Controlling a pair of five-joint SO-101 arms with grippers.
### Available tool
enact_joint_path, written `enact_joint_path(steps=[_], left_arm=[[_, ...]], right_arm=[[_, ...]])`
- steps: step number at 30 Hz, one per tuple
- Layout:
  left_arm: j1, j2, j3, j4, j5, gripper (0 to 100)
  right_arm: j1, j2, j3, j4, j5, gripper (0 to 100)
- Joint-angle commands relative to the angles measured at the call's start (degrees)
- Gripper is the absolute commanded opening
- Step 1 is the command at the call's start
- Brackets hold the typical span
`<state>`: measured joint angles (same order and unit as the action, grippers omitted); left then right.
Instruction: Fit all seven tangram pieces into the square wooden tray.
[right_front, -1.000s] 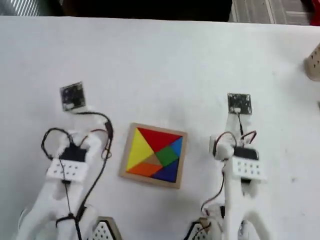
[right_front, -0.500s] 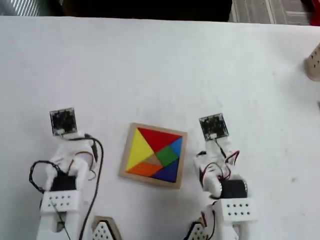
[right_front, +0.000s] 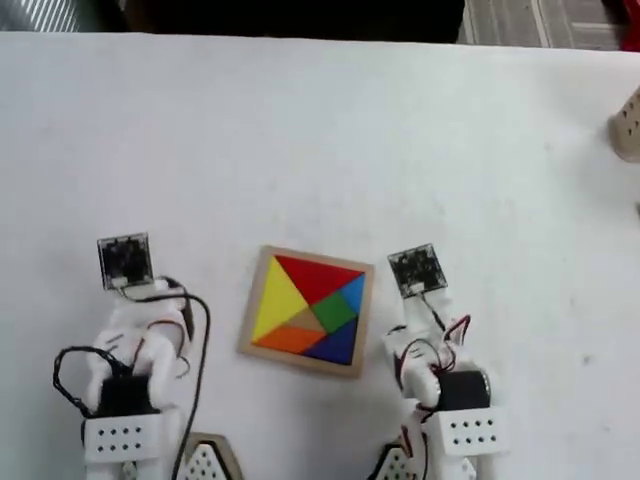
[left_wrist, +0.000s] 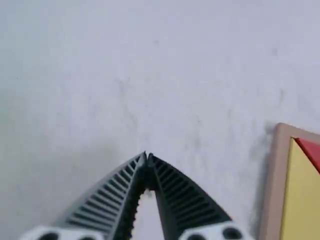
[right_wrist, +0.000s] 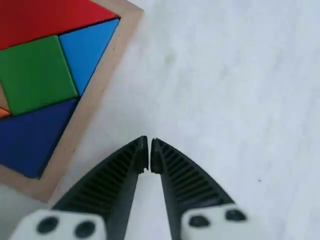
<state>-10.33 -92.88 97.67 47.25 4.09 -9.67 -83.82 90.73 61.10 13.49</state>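
Observation:
The square wooden tray (right_front: 254, 300) lies between the two arms, and coloured pieces cover its whole inside. They include a red triangle (right_front: 315, 277), a yellow triangle (right_front: 275, 300), a green square (right_front: 335, 312), a dark blue triangle (right_front: 335, 345) and an orange piece (right_front: 290, 340). My left gripper (left_wrist: 146, 156) is shut on nothing over bare table, with the tray's rim (left_wrist: 275, 180) off to its side. My right gripper (right_wrist: 148, 141) is shut too, holding nothing, just outside the tray's rim (right_wrist: 95, 95) near the dark blue piece (right_wrist: 30, 135).
The left arm (right_front: 125, 400) and right arm (right_front: 450, 400) stand folded back at the near table edge, either side of the tray. A perforated tan object (right_front: 627, 125) sits at the far right edge. White table stretches beyond the tray.
Both arms have drawn back toward the near edge of the table, the right one also shifting toward the tray. The tray and its pieces have not moved.

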Motion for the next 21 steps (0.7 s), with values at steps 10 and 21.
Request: enact_joint_path(steps=[10,21], left_arm=[[0.3,-5.2,-0.3,9.7,-0.5,2],[6.0,-5.2,-0.3,17.8,-0.5,2]], right_arm=[[-0.3,-15.4,6.3,6.1,0.3,2.2],[-0.4,-19.0,6.2,11.6,0.0,2.1]])
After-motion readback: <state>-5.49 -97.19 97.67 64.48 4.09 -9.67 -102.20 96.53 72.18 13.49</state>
